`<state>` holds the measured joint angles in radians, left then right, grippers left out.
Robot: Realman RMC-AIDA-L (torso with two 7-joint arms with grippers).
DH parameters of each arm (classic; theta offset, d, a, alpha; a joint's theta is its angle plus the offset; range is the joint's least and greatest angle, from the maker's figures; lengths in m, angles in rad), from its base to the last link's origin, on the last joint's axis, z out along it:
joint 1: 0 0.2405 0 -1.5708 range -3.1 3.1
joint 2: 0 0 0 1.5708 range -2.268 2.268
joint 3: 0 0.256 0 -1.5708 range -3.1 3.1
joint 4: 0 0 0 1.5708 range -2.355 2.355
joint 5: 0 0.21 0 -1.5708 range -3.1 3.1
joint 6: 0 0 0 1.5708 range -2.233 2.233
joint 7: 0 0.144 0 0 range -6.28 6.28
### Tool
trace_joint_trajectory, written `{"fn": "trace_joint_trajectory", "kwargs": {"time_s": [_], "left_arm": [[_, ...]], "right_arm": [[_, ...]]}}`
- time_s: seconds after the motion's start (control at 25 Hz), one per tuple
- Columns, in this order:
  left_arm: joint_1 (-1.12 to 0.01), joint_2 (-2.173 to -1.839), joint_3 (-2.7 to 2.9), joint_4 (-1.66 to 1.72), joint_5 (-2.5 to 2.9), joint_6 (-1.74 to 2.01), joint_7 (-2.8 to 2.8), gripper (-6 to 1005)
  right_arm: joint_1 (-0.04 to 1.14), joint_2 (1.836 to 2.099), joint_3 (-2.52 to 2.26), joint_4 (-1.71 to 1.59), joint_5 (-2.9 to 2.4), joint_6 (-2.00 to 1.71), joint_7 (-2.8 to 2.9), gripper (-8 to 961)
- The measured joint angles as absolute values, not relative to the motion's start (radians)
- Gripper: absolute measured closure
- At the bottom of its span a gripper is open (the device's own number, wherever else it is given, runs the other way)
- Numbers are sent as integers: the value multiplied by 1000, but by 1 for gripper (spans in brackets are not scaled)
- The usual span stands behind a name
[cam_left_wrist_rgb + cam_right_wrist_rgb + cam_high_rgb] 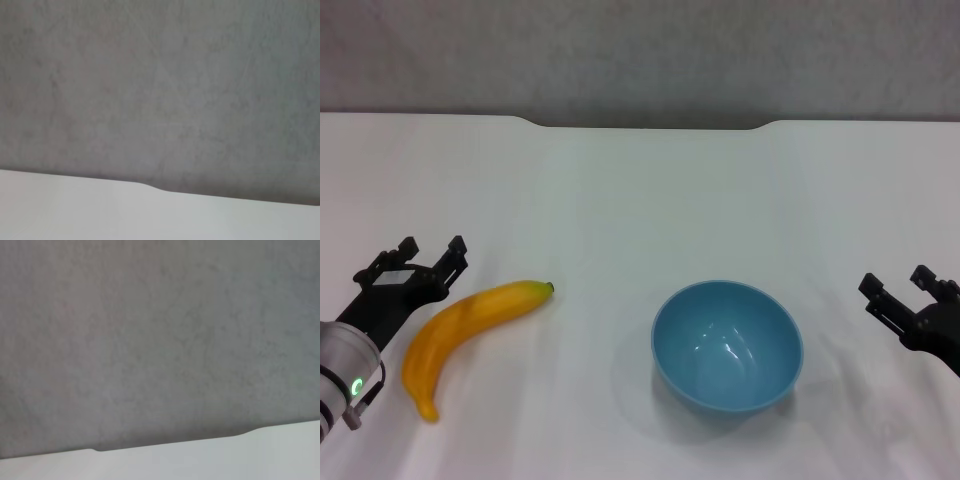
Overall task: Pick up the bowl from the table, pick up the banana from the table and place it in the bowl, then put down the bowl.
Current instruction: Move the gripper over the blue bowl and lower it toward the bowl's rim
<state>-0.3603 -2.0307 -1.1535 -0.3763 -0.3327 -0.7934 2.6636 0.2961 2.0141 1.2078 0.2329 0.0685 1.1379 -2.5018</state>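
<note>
Here the bowl (pixel 728 346) holds nothing visible.

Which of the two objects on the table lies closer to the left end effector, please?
The banana: it lies right beside the left end effector, while the bowl sits farther off, toward the right.

The left gripper (pixel 430 248) is black on a silver wrist with a green light; the right gripper (pixel 897 283) is black.

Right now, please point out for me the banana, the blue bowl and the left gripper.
banana (pixel 460 325): head view, on the middle of its yellow body.
light-blue bowl (pixel 727 345): head view, on its inner floor.
left gripper (pixel 428 248): head view, midway between its two black fingertips, which stand apart.
</note>
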Motion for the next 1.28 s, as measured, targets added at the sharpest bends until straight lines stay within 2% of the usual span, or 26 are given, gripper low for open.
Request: {"fn": "trace_joint_trajectory", "kwargs": {"time_s": [0.88,1.04,1.2,1.28], "left_arm": [[-367,-2034,-1149,-373,-331,-792,2655,297],[-369,-2031,-1146,-375,-331,-788,2655,297],[-367,-2031,-1146,-372,-331,-787,2655,297],[-366,-2031,-1147,-369,-331,-787,2655,297]], "right_arm": [[330,2013,1145,266,66,1069,-2502,70],[337,1992,1144,311,8,993,-2435,69],[351,1929,1161,422,-153,879,-2272,69],[353,1915,1186,472,-238,825,-2222,69]]}}
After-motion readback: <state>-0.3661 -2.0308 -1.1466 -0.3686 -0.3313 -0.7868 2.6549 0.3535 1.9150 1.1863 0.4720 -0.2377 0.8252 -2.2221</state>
